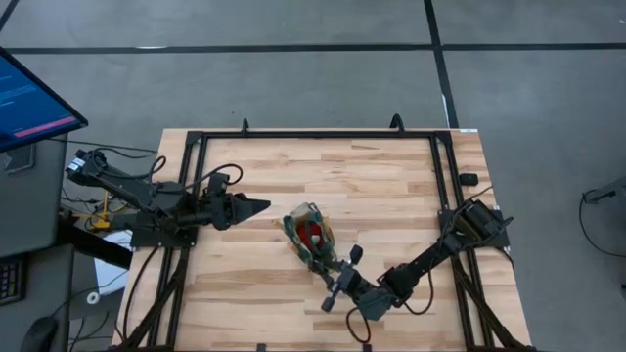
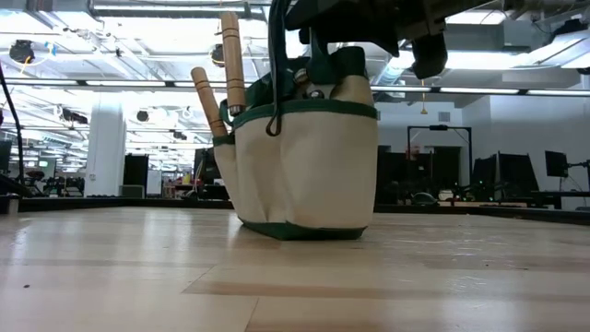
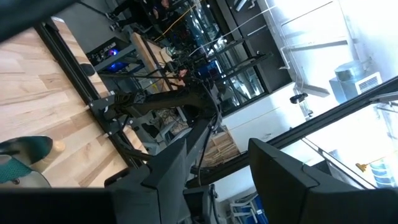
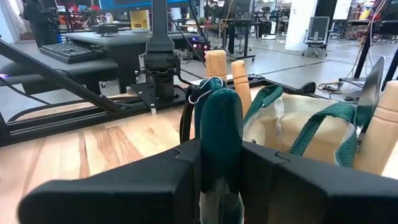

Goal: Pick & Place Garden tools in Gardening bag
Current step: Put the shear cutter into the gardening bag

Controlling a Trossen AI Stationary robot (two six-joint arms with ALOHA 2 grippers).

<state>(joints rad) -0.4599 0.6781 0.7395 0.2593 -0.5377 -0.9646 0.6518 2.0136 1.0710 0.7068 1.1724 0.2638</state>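
Note:
The gardening bag (image 1: 310,238) stands upright mid-table, tan with green edging (image 2: 304,157). Two wooden tool handles (image 2: 230,55) stick up out of its side, and a red item (image 1: 312,232) lies inside. My right gripper (image 1: 337,269) is at the bag's near-right end, shut on a dark green tool handle (image 4: 221,118). That handle rises above the bag's rim (image 2: 350,69). My left gripper (image 1: 260,206) hovers to the left of the bag, pointing at it. It is open and empty (image 3: 217,158). My right gripper pinches the dark green handle between its two fingers, below the handle's rounded top end (image 4: 221,149). The fingers come about level from the table's near right side and lie across the handle. The handle stands upright at the bag's end. Its lower part is hidden by the gripper.
A black rail frame (image 1: 313,134) runs around the wooden table top. A small black object (image 1: 468,179) sits by the right rail. A monitor (image 1: 29,98) stands off the table's left. Bare wood lies on the far side of the bag.

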